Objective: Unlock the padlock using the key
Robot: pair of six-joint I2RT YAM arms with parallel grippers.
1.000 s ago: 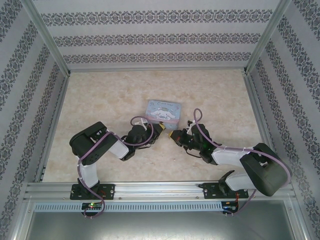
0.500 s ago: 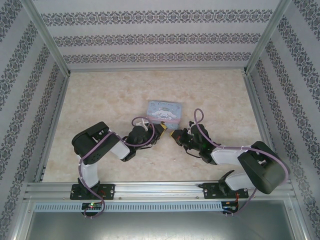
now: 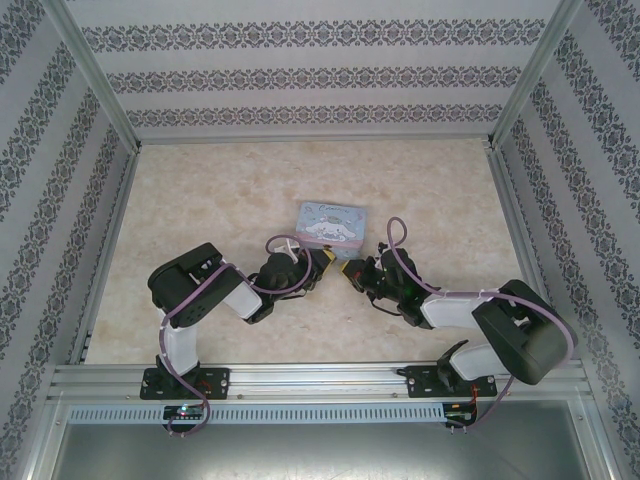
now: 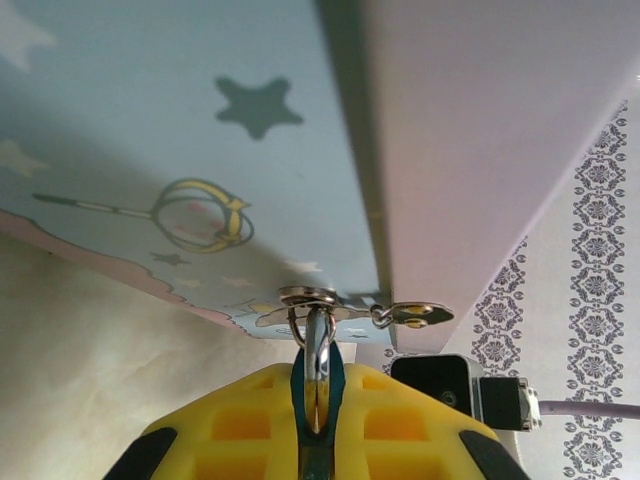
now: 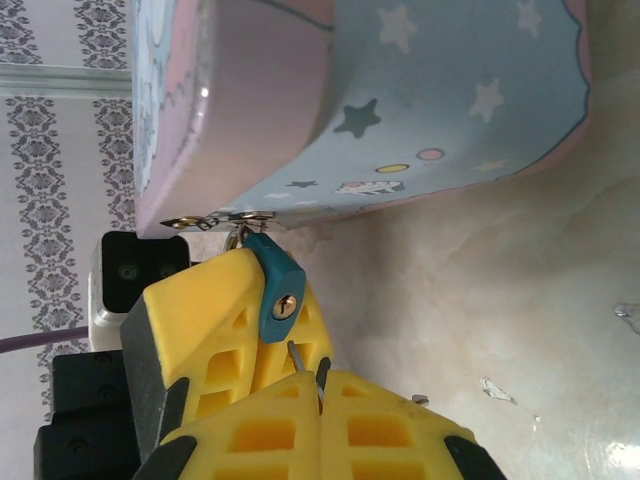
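The padlock (image 5: 272, 282) is a small lock with a teal-blue body and a thin silvery loop. A round brass keyhole is set in the end of the body that faces the right hand (image 5: 320, 400). Its loop is threaded through the metal clasp (image 5: 222, 220) on the edge of a pale blue tin (image 5: 450, 110) printed with stars. The lock hangs from that clasp, tilted, just in front of the right hand's fingertips.

The left hand (image 4: 316, 400) is pressed together on the lock. Its yellow fingers (image 4: 400, 420) clamp the teal body from both sides, and the silvery loop rises out of the narrow gap between them up to the clasp. From the right wrist, one of those yellow fingers lies flat against the side of the lock.

The right hand is closed as well, its two yellow pads (image 5: 400, 430) meeting with almost no gap. It pinches the key (image 5: 303, 362), a thin grey sliver that sticks out ahead of its fingertips. The key's tip is just beside the lower edge of the lock body and a little short of the keyhole. I cannot tell whether it touches the body.

From above, the two hands meet tip to tip on the near side of the tin, above the pale marbled desk (image 5: 480, 300).
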